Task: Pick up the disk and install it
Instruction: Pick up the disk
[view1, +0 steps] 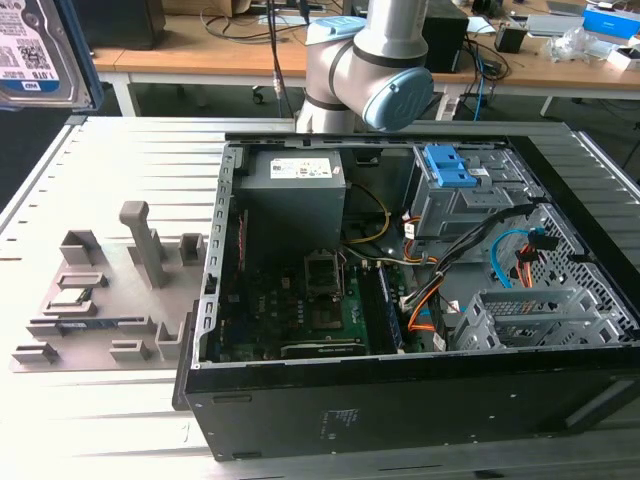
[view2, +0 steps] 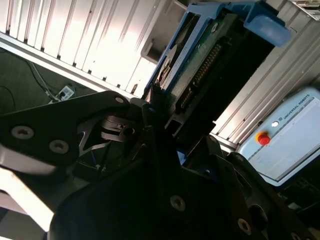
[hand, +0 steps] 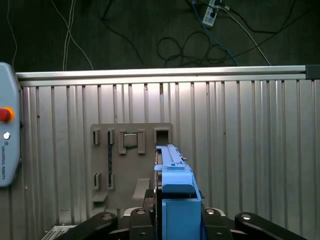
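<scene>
While the gripper is clamped on its blue carrier frame, the disk hangs clear above the grey fixture tray.
Step, as judged: pick-up done, install not yet done. Labelled face shows at the exterior view's upper left. Next move likely calls for squaring the frame to a drive cage inside the open computer case.

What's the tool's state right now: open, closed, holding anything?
The tool is closed on the disk, gripping it by its blue-framed end.
</scene>
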